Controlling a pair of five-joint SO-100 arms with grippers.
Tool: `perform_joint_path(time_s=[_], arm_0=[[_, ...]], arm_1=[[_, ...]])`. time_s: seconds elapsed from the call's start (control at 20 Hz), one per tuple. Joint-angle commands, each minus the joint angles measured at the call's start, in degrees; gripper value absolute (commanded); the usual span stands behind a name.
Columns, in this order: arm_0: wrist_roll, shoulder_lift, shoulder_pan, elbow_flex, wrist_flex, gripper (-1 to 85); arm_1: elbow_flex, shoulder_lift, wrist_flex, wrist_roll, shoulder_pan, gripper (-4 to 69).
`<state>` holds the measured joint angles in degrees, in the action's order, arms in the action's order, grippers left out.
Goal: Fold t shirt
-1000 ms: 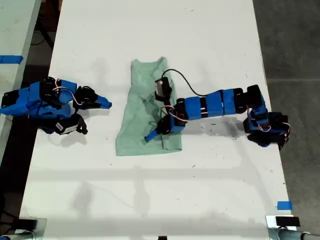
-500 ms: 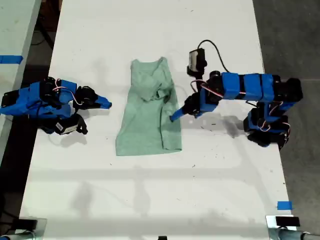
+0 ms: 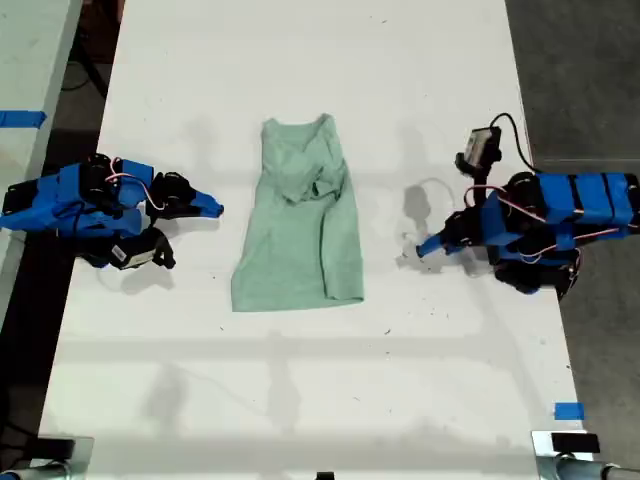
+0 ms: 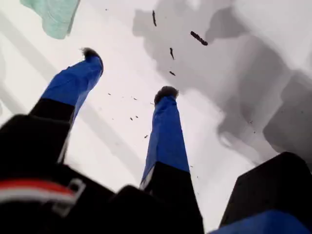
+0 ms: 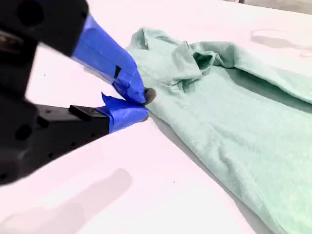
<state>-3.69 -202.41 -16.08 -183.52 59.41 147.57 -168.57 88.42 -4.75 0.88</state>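
Note:
The pale mint-green t shirt (image 3: pixel 298 225) lies flat mid-table, collar toward the far edge, with bunched folds below the collar. My first gripper (image 3: pixel 424 248) hovers open over bare table at the exterior view's right, well clear of the shirt. In its own view the gripper (image 4: pixel 129 75) holds nothing and only a corner of the shirt (image 4: pixel 53 17) shows. My second gripper (image 3: pixel 212 209) rests shut and empty at the exterior view's left, a short gap from the shirt's edge. Its wrist view shows the gripper (image 5: pixel 142 103) just short of the shirt (image 5: pixel 229 107).
The white table (image 3: pixel 320 380) ends at dark floor on the exterior view's right. A blue tape mark (image 3: pixel 568 411) sits near the front right corner. A second table with blue tape (image 3: pixel 22 118) stands at the left. Small dark specks (image 4: pixel 197 37) dot the surface.
The first arm has let go of the shirt and drawn back toward the exterior view's right. The shirt lies still. The second arm has not moved.

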Motion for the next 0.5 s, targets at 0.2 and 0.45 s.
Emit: perform_joint_path(time_s=[0.2,0.45], arm_0=[[-0.1,-0.3,-0.9,-1.1,-0.9,-0.2],[-0.1,-0.3,-0.9,-1.1,-0.9,-0.2]], arm_1=[[23.7,-31.9,-4.2,-8.1,2.8,25.4],[29.2,-31.8,-8.7,-13.0,5.3,16.6]])
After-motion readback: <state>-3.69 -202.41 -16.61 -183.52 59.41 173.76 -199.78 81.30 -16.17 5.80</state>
